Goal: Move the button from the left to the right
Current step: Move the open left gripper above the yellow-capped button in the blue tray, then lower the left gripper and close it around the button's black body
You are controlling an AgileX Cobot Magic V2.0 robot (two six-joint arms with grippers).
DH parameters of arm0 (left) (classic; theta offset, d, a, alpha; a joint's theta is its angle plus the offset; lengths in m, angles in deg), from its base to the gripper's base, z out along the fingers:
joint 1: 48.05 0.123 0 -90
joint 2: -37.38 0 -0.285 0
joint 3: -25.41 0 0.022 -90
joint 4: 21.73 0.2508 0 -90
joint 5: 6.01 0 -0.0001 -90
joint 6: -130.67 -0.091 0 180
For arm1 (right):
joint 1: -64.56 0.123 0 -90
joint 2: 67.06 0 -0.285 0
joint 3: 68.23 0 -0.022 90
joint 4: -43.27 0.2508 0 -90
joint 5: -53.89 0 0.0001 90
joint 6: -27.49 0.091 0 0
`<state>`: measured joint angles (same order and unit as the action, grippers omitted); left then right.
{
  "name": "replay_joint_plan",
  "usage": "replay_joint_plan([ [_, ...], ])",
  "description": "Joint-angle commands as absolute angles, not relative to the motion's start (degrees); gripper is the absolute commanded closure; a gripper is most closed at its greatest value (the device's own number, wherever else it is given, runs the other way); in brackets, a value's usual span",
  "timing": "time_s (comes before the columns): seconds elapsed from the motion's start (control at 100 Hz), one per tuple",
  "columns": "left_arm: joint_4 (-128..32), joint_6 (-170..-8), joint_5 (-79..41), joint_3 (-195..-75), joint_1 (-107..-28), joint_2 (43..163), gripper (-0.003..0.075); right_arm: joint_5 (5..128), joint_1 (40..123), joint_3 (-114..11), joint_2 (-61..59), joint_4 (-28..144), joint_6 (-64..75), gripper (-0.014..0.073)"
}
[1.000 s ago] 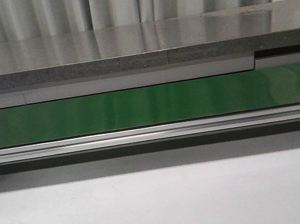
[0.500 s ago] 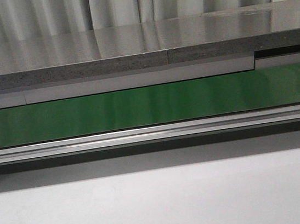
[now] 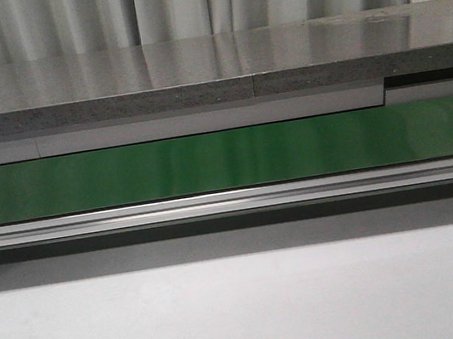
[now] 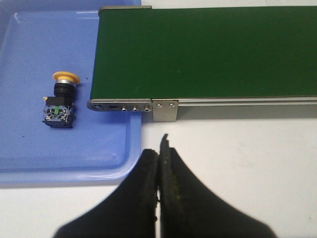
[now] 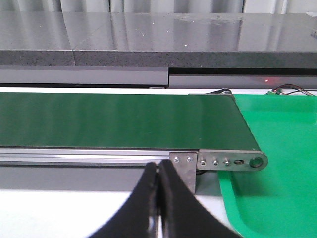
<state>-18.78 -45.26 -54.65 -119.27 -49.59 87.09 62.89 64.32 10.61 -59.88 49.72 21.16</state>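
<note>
The long green belt (image 3: 225, 159) runs side to side past the white table (image 3: 245, 309), with a silver rail along its near edge. A grey shelf and pale curtains stand behind. At the belt's left end sits a blue tray (image 4: 29, 148); at its right end sits a green tray (image 5: 282, 148). The left gripper (image 4: 159, 148) hangs over bare table, fingers pressed together, holding nothing. The right gripper (image 5: 158, 171) is pinched closed too. The button (image 4: 60, 99) lies on its side in the blue tray, at ten o'clock from the left gripper.

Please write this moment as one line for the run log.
left gripper: shut, empty | right gripper: shut, empty | button: lying in blue tray | green belt: bare | step: pick not started
</note>
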Motion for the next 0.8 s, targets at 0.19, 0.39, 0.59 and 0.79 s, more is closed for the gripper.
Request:
replay_joint_plan([
  [0.19,-18.81,-44.86,-51.43,-121.27,-49.44,87.39,0.0637,57.95,63.92,9.73,-60.94,49.60,21.30,0.0661],
  [0.39,-18.69,-44.86,-51.38,-121.27,-49.44,87.39,0.0203,57.95,63.92,9.73,-60.94,49.60,21.30,0.0661],
  [0.59,-17.81,-44.86,-50.97,-121.27,-49.44,87.39,0.0103,57.95,63.92,9.73,-60.94,49.60,21.30,0.0661],
  [0.79,-20.59,-44.86,-49.66,-121.27,-49.44,87.39,0.0103,57.95,63.92,9.73,-60.94,49.60,21.30,0.0661],
])
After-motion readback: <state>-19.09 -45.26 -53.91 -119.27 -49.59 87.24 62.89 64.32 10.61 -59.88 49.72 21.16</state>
